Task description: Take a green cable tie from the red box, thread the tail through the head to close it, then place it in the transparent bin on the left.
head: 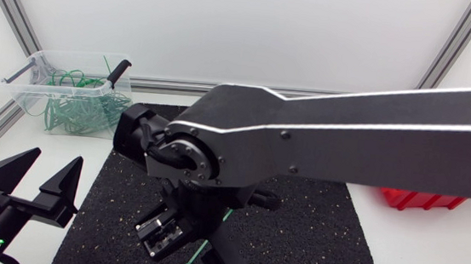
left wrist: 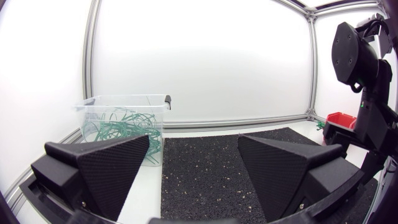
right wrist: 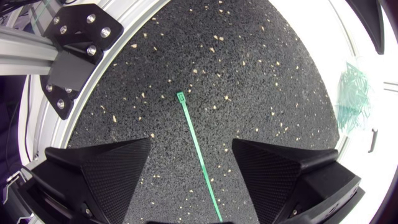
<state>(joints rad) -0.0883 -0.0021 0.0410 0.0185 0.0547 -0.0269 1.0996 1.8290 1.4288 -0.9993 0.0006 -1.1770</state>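
Note:
A straight green cable tie (right wrist: 189, 124) lies on the black mat (right wrist: 249, 74); its head points away from my right gripper (right wrist: 191, 142) and its tail runs back between the fingers. That gripper hangs open over the tie, and neither finger touches it. From above, my right arm (head: 346, 133) reaches past the middle of the mat, with a sliver of the tie (head: 199, 254) showing beside its gripper. My left gripper (head: 58, 159) stands open and empty at the front left. The transparent bin (head: 26, 79), which holds several green ties, sits at the back left. The red box (head: 422, 200) shows under the right arm.
The black mat (head: 311, 241) covers the table's middle. Aluminium frame rails (head: 7, 1) run along the table's edges, with a black corner bracket (right wrist: 74, 43) close to the right gripper. In the left wrist view, the bin (left wrist: 121, 121) stands ahead and the right arm (left wrist: 367, 81) rises beside the red box (left wrist: 341, 119).

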